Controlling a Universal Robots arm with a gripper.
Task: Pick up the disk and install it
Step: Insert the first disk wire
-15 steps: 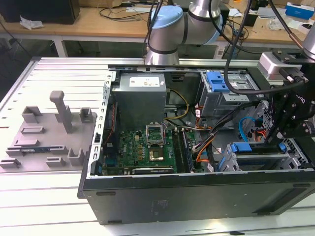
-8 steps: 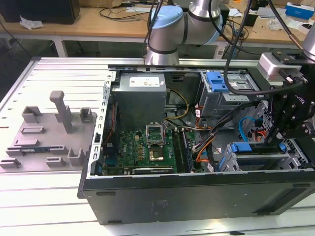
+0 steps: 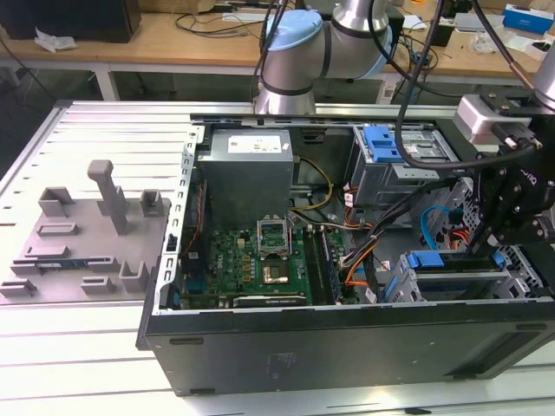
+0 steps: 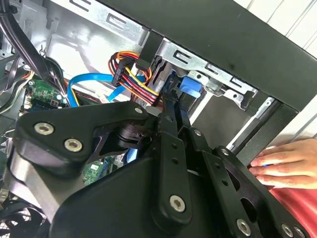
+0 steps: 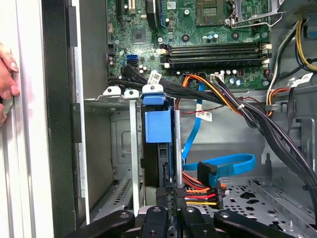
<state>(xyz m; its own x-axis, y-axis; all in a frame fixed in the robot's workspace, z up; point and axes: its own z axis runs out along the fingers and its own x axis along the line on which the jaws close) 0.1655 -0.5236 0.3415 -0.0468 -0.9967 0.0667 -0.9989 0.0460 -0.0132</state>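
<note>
Edgewise, the blue-framed disk (image 5: 158, 126) sits in its bay, claw (image 5: 171, 196) clamped on it.

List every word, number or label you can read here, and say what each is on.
Nothing can be read with confidence.
White sticker on the power supply: print too small.
White cable tag: print too small.
Motherboard markings: too small.

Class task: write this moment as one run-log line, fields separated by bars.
gripper: fingers shut on disk | disk: edge-on in drive bay of computer case | person's hand: beside case
</note>
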